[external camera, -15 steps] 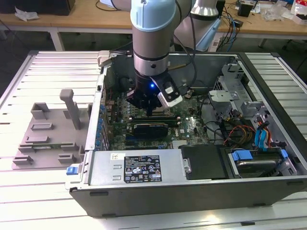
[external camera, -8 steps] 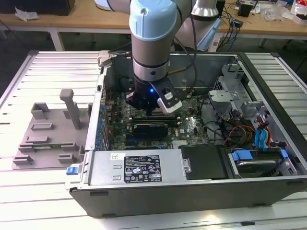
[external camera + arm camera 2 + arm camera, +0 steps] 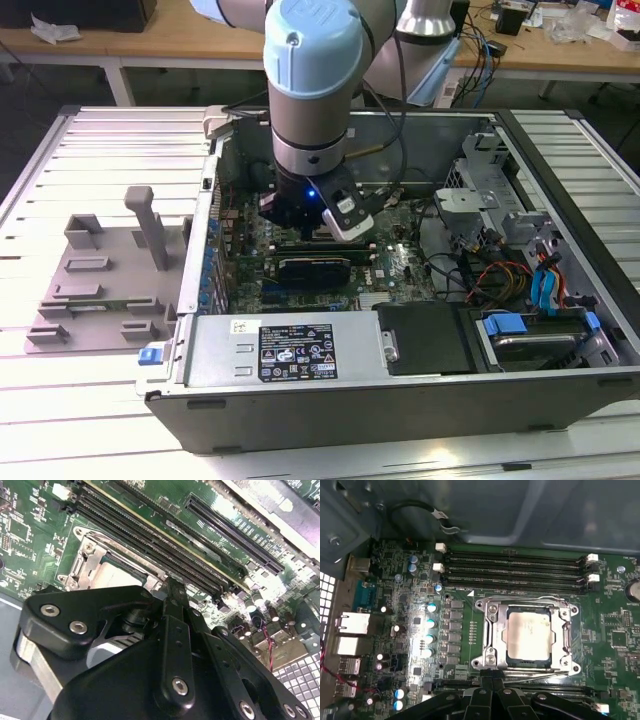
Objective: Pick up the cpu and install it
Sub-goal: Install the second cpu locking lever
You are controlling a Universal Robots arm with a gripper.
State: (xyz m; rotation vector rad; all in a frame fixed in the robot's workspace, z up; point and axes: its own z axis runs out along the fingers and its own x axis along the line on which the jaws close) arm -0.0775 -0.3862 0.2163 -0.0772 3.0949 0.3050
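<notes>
The cpu [image 3: 529, 632], a flat square chip with a dull silver top, lies inside the metal-framed socket [image 3: 490, 630] on the green motherboard [image 3: 615, 645]. In the second wrist view a corner of the cpu [image 3: 120, 570] shows inside the socket frame [image 3: 87, 562], just beyond the black finger [image 3: 172, 595]. My gripper [image 3: 492, 680] hovers just past the socket's edge, its two fingers pressed together with nothing between them, not touching the chip. In the exterior view the gripper [image 3: 305, 228] hangs low inside the open computer case [image 3: 400, 400].
Long black memory slots [image 3: 515, 567] run beside the socket. A grey tray block [image 3: 100, 270] sits outside the case on the exterior view's left. The power supply [image 3: 290, 350], drive cage [image 3: 490, 190] and loose cables [image 3: 500, 275] crowd the case.
</notes>
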